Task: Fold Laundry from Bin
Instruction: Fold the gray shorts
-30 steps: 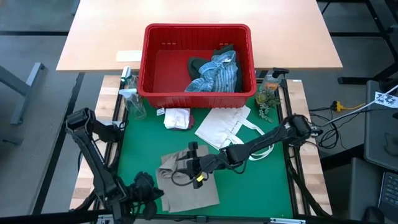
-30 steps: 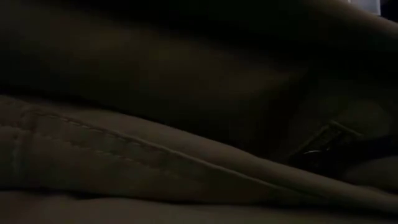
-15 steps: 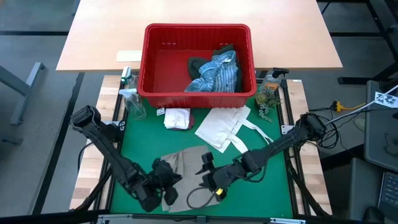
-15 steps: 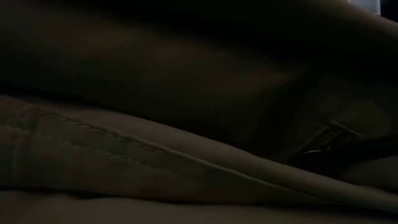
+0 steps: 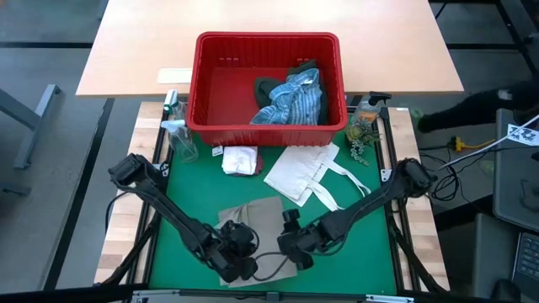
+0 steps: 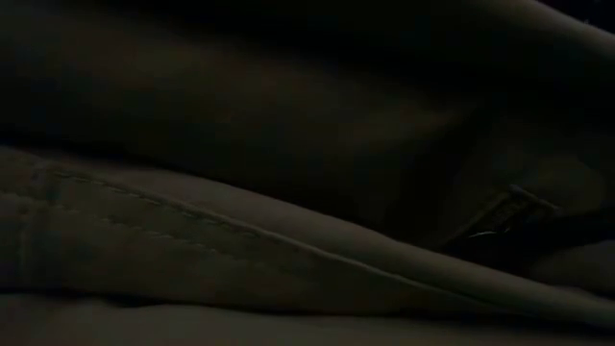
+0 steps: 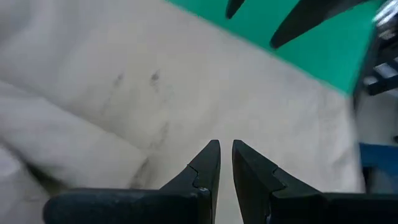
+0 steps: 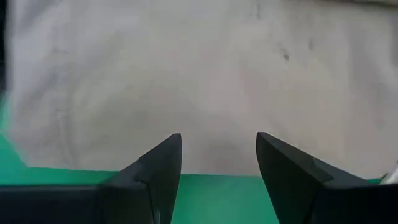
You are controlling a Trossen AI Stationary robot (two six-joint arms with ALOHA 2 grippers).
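Hovering low over the middle and right edge of the tan garment (image 5: 257, 231), both grippers point at the same cloth, which lies flat on the green mat (image 5: 194, 189). The left gripper (image 7: 225, 163) sits over the garment's middle, jaws almost together with only a slit between and nothing in them. The right gripper (image 8: 219, 163) stands at the right hem, jaws wide apart, cloth just ahead and bare mat beneath. Each arm is close; neither grips yet. Farther off lie the white tote (image 5: 301, 172) and a small white cloth (image 5: 239, 159), clear of the fold. Beyond them the bin (image 5: 268, 46) holds the striped shirt (image 5: 295, 99).
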